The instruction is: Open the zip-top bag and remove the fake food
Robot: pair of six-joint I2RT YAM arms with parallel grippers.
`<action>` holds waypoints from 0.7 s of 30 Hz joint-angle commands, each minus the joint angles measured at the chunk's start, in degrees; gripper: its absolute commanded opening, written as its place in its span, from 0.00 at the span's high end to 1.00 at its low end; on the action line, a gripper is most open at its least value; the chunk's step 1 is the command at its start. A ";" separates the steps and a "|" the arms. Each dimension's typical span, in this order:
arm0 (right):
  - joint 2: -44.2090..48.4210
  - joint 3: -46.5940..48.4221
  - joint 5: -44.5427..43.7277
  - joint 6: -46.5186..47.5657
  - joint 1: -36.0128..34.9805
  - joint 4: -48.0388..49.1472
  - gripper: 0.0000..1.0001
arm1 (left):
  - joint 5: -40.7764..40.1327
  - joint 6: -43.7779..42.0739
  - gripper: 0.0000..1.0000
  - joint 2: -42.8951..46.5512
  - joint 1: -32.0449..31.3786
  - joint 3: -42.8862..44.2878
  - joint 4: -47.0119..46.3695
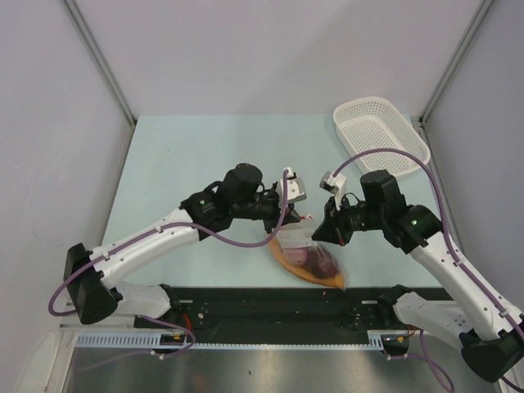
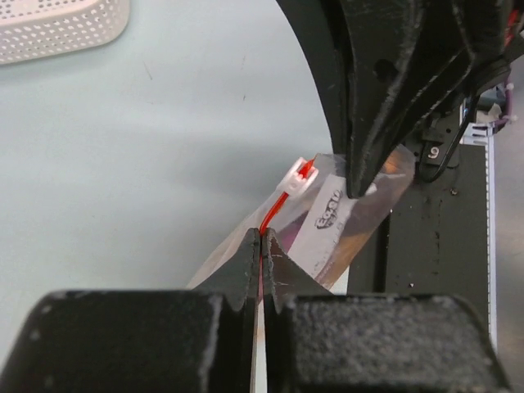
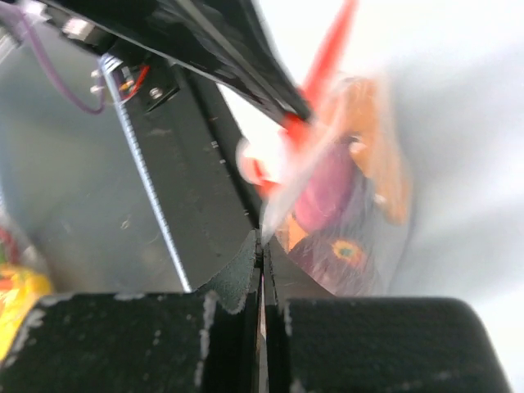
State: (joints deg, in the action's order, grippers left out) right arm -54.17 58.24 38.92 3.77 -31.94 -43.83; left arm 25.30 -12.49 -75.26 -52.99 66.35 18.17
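Zip-top bag: the zip-top bag (image 1: pixel 304 246) is at the near edge of the tabletop (image 1: pixel 205 155), a little right of the middle, with its mouth end drawn up between the two arms and its filled end lower, toward the near edge.
Zip strip: the red-orange zip strip (image 2: pixel 277 209) runs up from the left fingers to the white slider tab (image 2: pixel 298 176) (blurred in the right wrist view).
Fake food: the fake food (image 1: pixel 318 264) is all inside the bag. An orange piece, a purple-pink bulb (image 3: pixel 323 196) and a dark reddish lump show through the plastic.
Left gripper: the left gripper (image 2: pixel 260 239) has its fingers pressed together, pinching the zip strip at the bag's top edge.
Right gripper: the right gripper (image 3: pixel 262 243) is clamped on the clear plastic at the bag's mouth, just beside the slider tab. Its fingertips meet with only film between them.
The two grippers: close together over the bag, tips nearly facing (not touching, as far as the top view shows).
Basket: the white perforated basket (image 1: pixel 381 131) sits at the far right corner of the tabletop, well apart from the bag.
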 commanded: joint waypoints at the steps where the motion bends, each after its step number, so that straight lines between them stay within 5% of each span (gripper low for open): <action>1: 3.54 0.04 -6.03 -3.49 0.39 1.82 1.00 | -4.46 2.90 1.00 4.68 0.70 3.78 2.65; 4: 5.03 -1.46 -6.66 -8.58 0.48 4.28 0.91 | -3.33 4.66 1.00 5.48 0.70 4.05 3.53; 5: 5.30 -1.81 -6.49 -9.82 0.48 6.11 0.70 | -3.07 5.97 1.00 5.48 0.70 4.05 3.88; 7: 6.18 -3.39 -5.52 -12.89 0.48 8.23 0.60 | -1.58 6.86 1.00 5.13 0.70 5.10 5.81; 14: 8.38 -8.40 -5.26 -19.15 -0.22 22.46 0.53 | 3.17 9.85 1.00 3.55 0.70 6.43 7.93; 21: 5.40 -8.14 -4.64 -17.22 -1.19 24.85 0.63 | 6.08 10.73 1.00 3.72 0.78 5.55 7.93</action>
State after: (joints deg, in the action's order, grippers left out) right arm -48.10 49.69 33.65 -13.56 -32.62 -24.47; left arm 27.88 -3.20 -72.31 -52.62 70.00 27.66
